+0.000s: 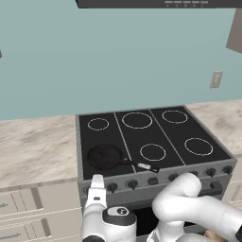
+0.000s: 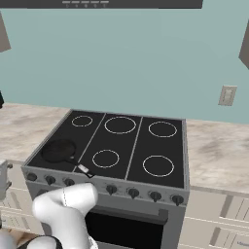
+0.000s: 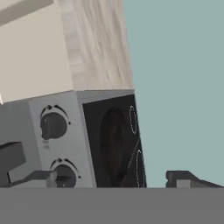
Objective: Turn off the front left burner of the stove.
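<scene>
Facing stove (image 1: 156, 182) knobs (image 3: 53, 126), markings unreadable

Rolled close-up of the stove's (image 3: 65, 109) corner and two of its knobs.

The grey steel front panel fills the lower left of the frame, with one dark round knob (image 3: 53, 126) at left centre and a second knob (image 3: 65, 175) below it near the bottom edge. Right of the panel lies the black glass top, where the small black frying pan (image 3: 113, 146) sits as a dark oval over the front left burner (image 3: 101, 127), its handle running toward the lower right. Two thin white ring arcs show beside it. The pale wood-grain tabletop (image 3: 98, 43) fills the upper middle, a cream cabinet front the upper left, teal wall the right. The dark fingers (image 3: 39, 177) rise at the bottom, well apart, the left one just beside the lower knob.
</scene>
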